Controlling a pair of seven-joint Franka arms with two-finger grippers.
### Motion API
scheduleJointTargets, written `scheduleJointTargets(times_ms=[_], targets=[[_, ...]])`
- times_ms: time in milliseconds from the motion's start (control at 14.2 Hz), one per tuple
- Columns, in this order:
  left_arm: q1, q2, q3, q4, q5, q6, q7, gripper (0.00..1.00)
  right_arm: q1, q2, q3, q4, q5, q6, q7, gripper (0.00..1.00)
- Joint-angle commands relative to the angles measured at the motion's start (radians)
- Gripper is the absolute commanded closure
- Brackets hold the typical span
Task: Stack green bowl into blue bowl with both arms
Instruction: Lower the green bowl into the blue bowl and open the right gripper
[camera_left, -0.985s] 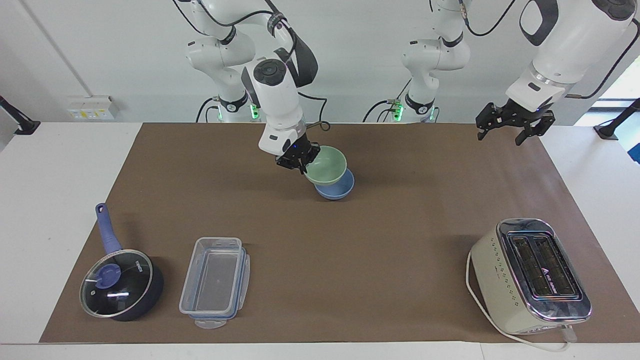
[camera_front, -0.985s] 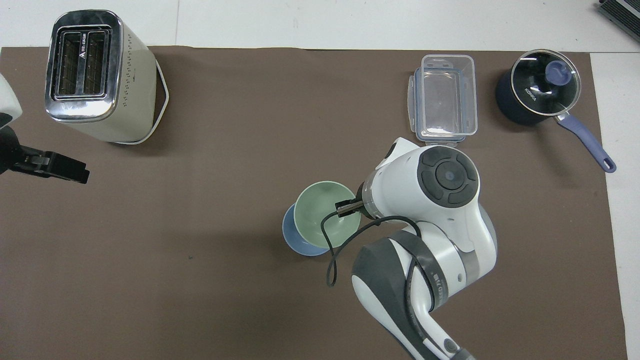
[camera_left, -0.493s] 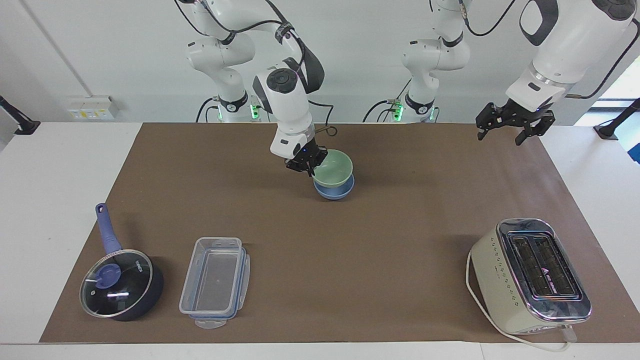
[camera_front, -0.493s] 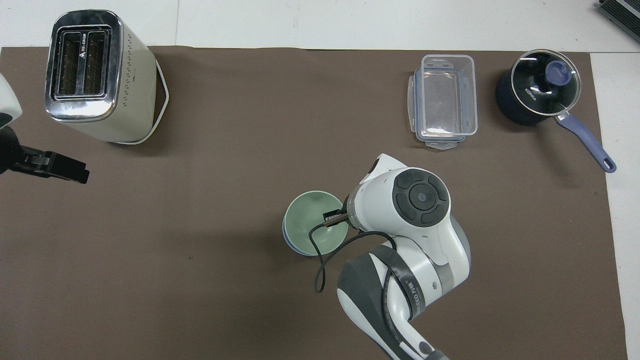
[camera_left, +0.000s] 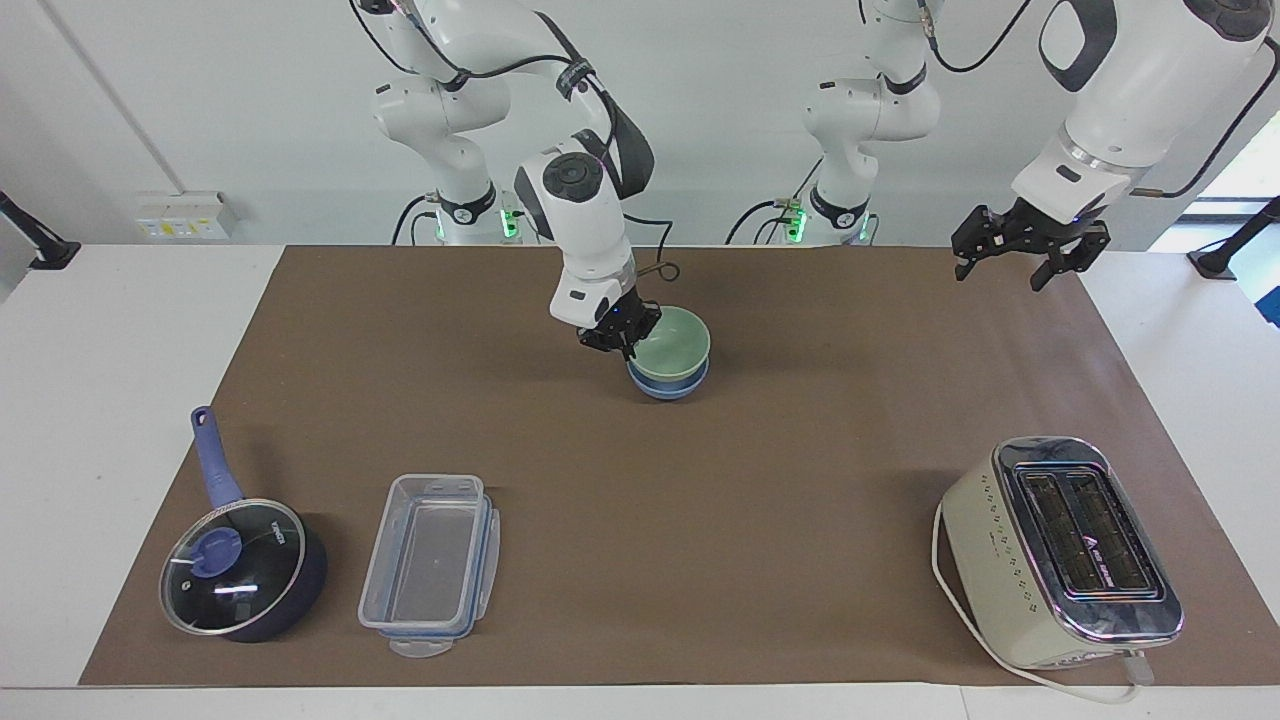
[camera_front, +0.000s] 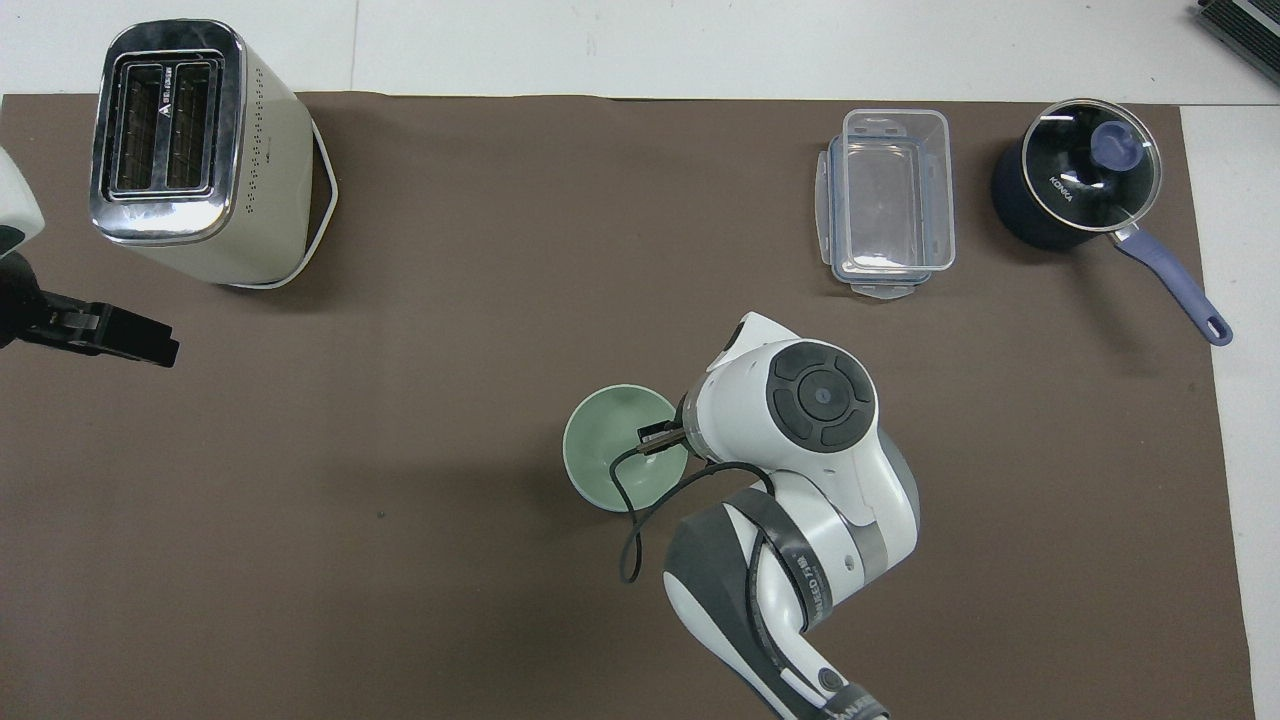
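— Green bowl (camera_left: 676, 340)?
— Just above blue bowl (camera_left: 668, 383), mid-mat, rim pinched by right gripper (camera_left: 622, 347).
— Left gripper (camera_left: 1030, 250)?
— Spread wide, empty, raised over left arm's end of mat, waiting.

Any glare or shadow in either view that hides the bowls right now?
Facing view: even light, only a soft shadow beside the blue bowl; the green bowl reads clearly, glare sits only on the toaster chrome and the pan lid. Overhead view: the right gripper and its cable cover part of the green bowl, which hides the blue one.
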Motion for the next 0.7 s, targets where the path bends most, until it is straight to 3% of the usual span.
scheduleJointTargets(times_ms=[0, 633], targets=[[0.009, -0.026, -0.004, -0.029, 0.007, 0.003, 0.006, 0.0, 0.009, 0.024, -0.002, -0.007, 0.014, 0.054, 0.003, 1.0], [0.009, -0.026, -0.004, -0.029, 0.007, 0.003, 0.006, 0.0, 0.017, 0.048, -0.002, -0.01, 0.013, 0.075, 0.001, 1.0]])
